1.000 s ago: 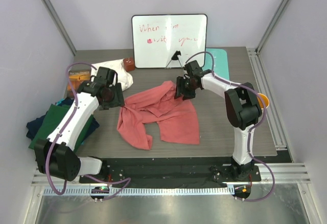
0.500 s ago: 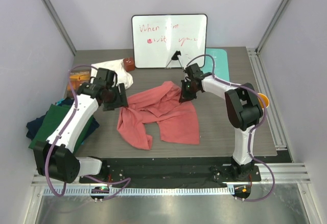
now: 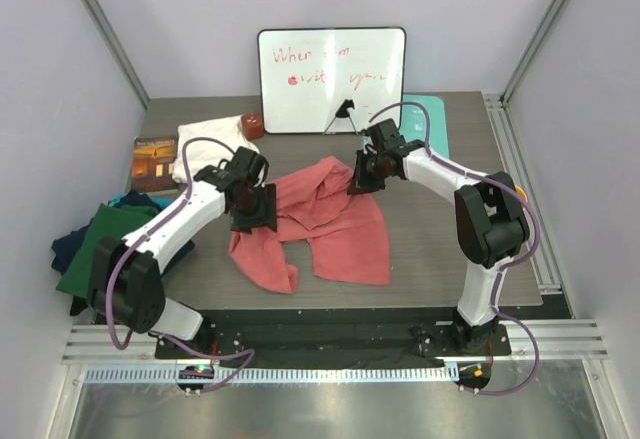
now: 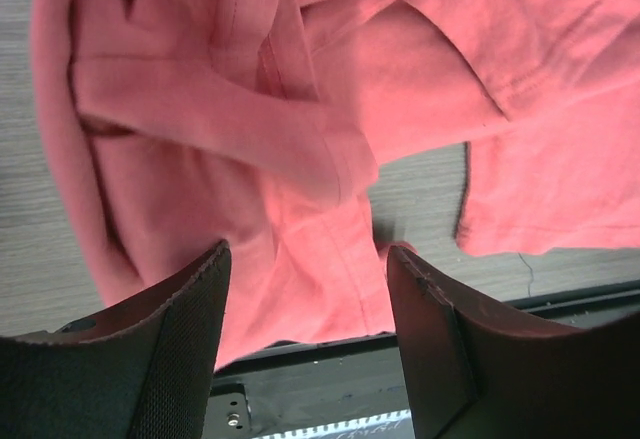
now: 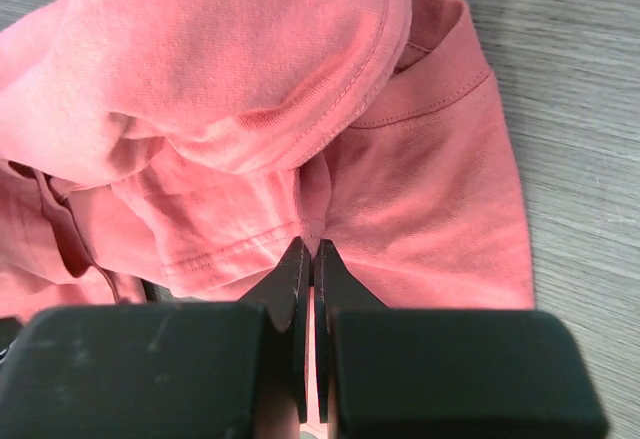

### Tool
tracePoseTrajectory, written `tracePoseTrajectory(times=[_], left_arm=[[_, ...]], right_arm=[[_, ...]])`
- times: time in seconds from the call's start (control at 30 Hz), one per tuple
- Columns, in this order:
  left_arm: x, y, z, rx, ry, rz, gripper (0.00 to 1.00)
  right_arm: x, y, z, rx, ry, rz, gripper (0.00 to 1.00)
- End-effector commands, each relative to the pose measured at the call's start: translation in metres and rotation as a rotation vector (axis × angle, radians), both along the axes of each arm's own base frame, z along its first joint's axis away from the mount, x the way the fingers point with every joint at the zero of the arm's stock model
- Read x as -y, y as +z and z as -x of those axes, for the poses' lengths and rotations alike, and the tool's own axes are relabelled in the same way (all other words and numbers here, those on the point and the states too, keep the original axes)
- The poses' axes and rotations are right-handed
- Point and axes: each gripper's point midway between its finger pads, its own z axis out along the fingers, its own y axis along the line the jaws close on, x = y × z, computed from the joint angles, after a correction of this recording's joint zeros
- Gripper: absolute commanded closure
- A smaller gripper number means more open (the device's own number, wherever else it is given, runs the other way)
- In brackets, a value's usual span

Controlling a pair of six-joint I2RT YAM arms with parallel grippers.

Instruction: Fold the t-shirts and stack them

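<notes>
Item: salmon-pink t-shirt [image 3: 315,224], one, lying crumpled and unfolded at the middle of the tabletop [image 3: 440,249], with several layers turned over one another and a gap of bare wood showing between two of its near lobes. Item: right hand [image 5: 308,249], clenched on a thin fold of this shirt near a stitched hem at its far right part; in the wrist view the cloth bunches up just beyond the pinched fingertips. Item: left hand [image 4: 305,254], released, its fingers spread wide with nothing between them, poised over the shirt's rumpled left part; we cannot tell whether it touches the cloth. Item: dark green t-shirt [image 3: 95,249], lying on navy t-shirts [image 3: 62,251] in a loose heap at the left edge, well apart from both hands. Also present: a whiteboard [image 3: 332,79] propped at the far side, a pale-teal mat [image 3: 428,119] beside it, and a white cloth [image 3: 215,139] at the far left. Step in hand, as we judge it: opening out the pink shirt so it lies flat, with folding not yet begun and no neat stack made. Next move, as we judge it: the left hand needs to settle on a single edge or sleeve on its own side and close there, picking up one layer rather than a wad; the two hands can then draw apart to spread the shirt smooth.
</notes>
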Motion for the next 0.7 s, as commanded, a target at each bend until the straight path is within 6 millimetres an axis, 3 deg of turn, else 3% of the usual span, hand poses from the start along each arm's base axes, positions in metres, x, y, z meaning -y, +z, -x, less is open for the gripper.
tracePoseTrajectory(times=[0.0, 0.27, 0.43, 0.57, 0.63, 0.67], left_arm=[[0.013, 0.001, -0.028, 0.051, 0.004, -0.018, 0.36], [0.023, -0.018, -0.044, 0.064, 0.003, -0.069, 0.37], [0.028, -0.035, -0.044, 0.026, -0.001, -0.121, 0.6], [0.029, -0.034, -0.044, 0.036, -0.006, -0.131, 0.77], [0.028, -0.031, -0.043, 0.038, -0.005, -0.138, 1.0], [0.028, -0.026, -0.045, 0.047, -0.005, -0.138, 1.0]], right_arm=[[-0.01, 0.025, -0.003, 0.049, 0.009, -0.058, 0.99], [-0.008, 0.022, 0.004, 0.032, 0.005, -0.058, 0.99], [-0.007, 0.018, 0.007, 0.021, 0.003, -0.056, 0.99], [-0.006, 0.015, 0.009, 0.016, 0.002, -0.052, 0.99], [-0.005, 0.014, 0.01, 0.013, 0.002, -0.051, 0.99], [-0.005, 0.014, 0.01, 0.013, 0.003, -0.052, 0.99]])
